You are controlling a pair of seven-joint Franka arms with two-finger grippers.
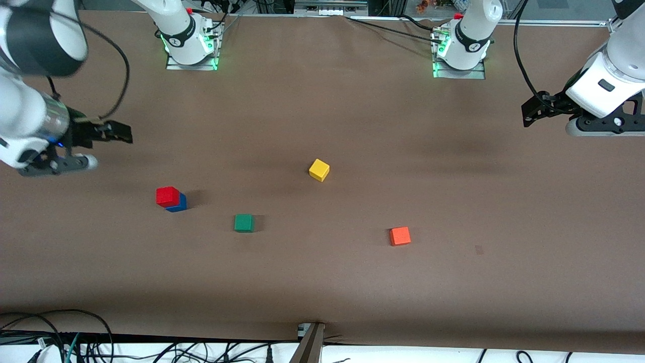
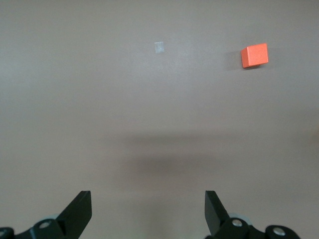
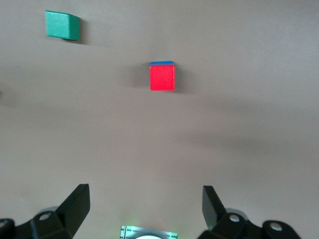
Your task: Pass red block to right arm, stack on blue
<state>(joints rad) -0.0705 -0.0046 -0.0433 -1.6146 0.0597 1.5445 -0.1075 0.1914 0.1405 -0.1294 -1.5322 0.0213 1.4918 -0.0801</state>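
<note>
Green cube (image 1: 244, 222) near red block (image 1: 168, 196) atop blue (image 1: 178, 204).

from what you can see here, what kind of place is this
Most likely a robotics lab test bench. Two arm bases are bolted along one edge of a brown-covered table, small coloured cubes such as the yellow cube are scattered on it, and loose cables run along the table edge nearest the front camera.

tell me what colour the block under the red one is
Blue, clearest in the front view beneath the red block.
</note>
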